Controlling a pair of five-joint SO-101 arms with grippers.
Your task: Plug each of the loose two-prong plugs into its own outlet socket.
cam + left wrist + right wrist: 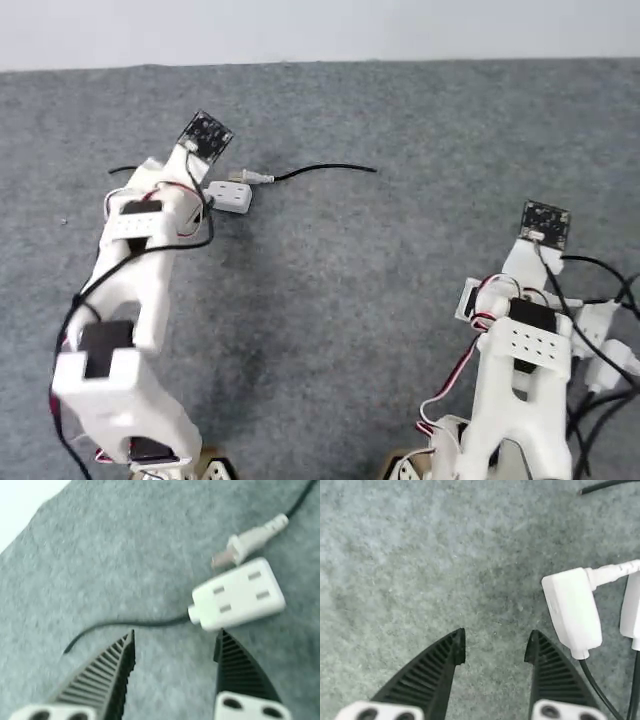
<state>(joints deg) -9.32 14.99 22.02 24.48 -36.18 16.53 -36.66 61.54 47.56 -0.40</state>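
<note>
The left gripper [175, 642] has its two black jaws wide apart, with nothing in them. Just past the tip of one jaw lies a white socket block [237, 596] on the grey mat [100, 555]. It is off to that jaw's side, not in the gap. The block lies flat and its face shows four small slots. Its long side runs across the jaws, a little tilted. A black cord [130, 624] leaves the end nearer the gap and curves past the other jaw tip. A bit farther out, just beside the block, lies a loose white plug [252, 536]. It lies almost the same way as the block, and its prongs [220, 560] point toward the cord end. The right gripper [496, 645] is open wide too, holding nothing. A second white block [572, 611] lies just outside one jaw, with its long side running the same way as the jaws.
</note>
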